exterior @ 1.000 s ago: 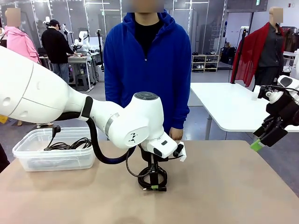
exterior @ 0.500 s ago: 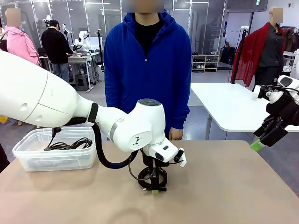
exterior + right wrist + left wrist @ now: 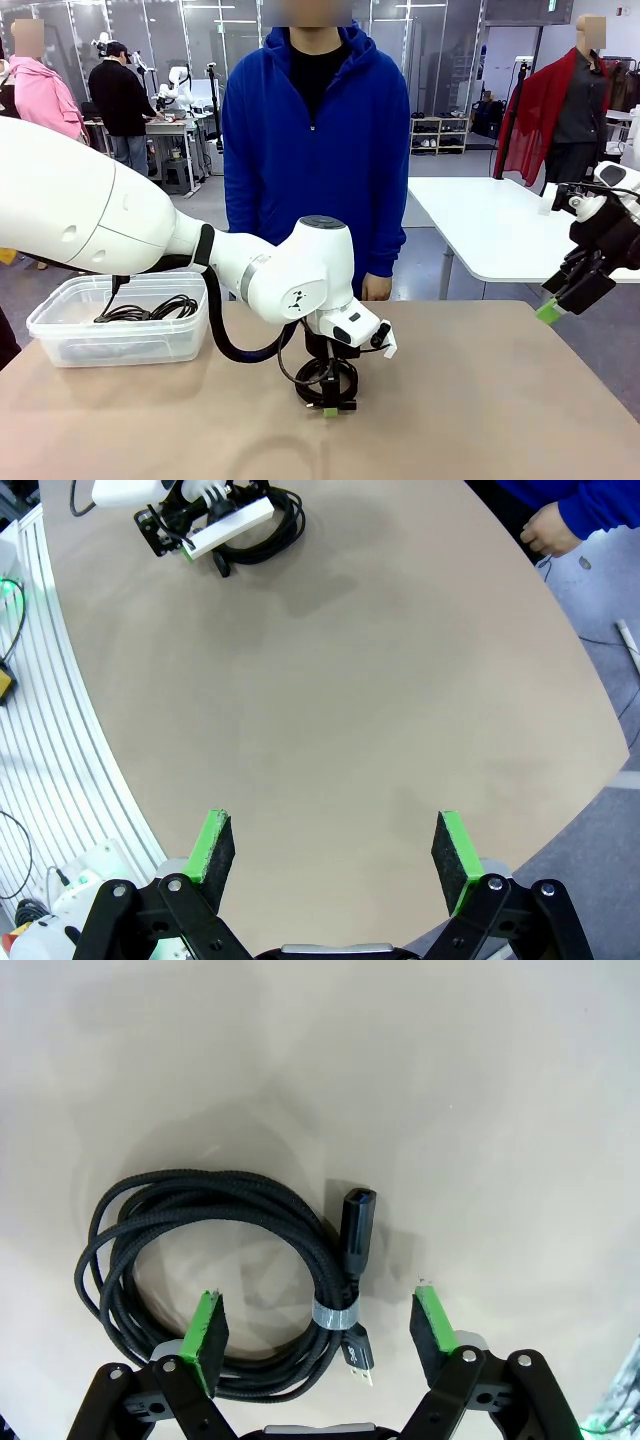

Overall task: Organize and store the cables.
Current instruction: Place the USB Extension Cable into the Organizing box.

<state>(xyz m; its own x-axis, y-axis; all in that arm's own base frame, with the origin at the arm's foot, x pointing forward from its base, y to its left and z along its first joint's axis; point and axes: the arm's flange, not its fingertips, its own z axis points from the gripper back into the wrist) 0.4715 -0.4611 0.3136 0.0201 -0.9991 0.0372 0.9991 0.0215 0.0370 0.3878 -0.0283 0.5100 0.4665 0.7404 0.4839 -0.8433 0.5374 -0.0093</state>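
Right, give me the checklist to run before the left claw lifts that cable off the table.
1. Left claw over the coiled cable: ok, its green pads straddle the tied side of the coil.
2. Jaws closed on the cable: not ok, the wrist view shows them apart with one pad over the strands.
3. Coil held together: ok, a grey tie wraps the strands, though the plug ends stick out.
4. Clear box ready: ok, it sits on the table's left with cables already inside.
5. Right claw out of the way: ok, open and raised at the table's right edge.
6. Person's hand clear: ok, back at the far edge.
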